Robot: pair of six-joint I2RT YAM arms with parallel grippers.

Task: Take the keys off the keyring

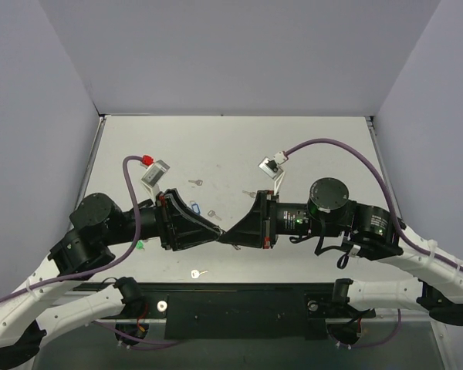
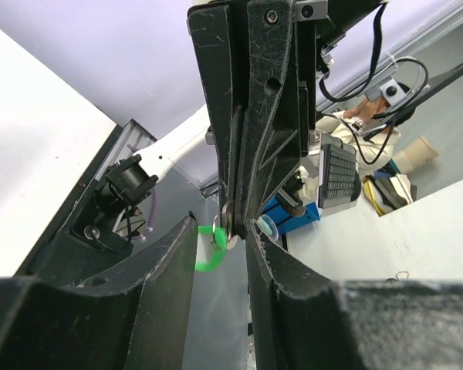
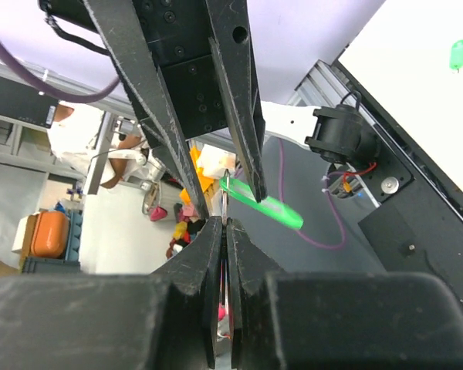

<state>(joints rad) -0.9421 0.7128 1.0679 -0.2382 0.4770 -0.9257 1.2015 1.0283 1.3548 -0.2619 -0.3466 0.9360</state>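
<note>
Both grippers meet tip to tip above the table's near middle. My right gripper [image 1: 231, 234] [image 3: 224, 223] is shut on a thin silver key [image 3: 225, 202], seen edge-on between its pads. The key's round head and the thin metal ring [image 2: 228, 230] hang at its tips, with the light-green key tag [image 3: 266, 206] [image 2: 207, 248] dangling from the ring. My left gripper [image 1: 216, 230] [image 2: 220, 239] is open, its jaws apart on either side of the ring and tag. One left finger [image 3: 243, 146] overlaps the tag; whether it touches it I cannot tell.
On the table lie a brighter green tag [image 1: 140, 245] [image 3: 457, 54] at the left, a blue tag [image 1: 194, 206], and loose keys [image 1: 195, 183] [image 1: 212, 213] [image 1: 197, 273]. Purple cables with connectors [image 1: 147, 160] [image 1: 272, 165] arch over both arms. The black front rail [image 1: 239, 297] runs along the near edge.
</note>
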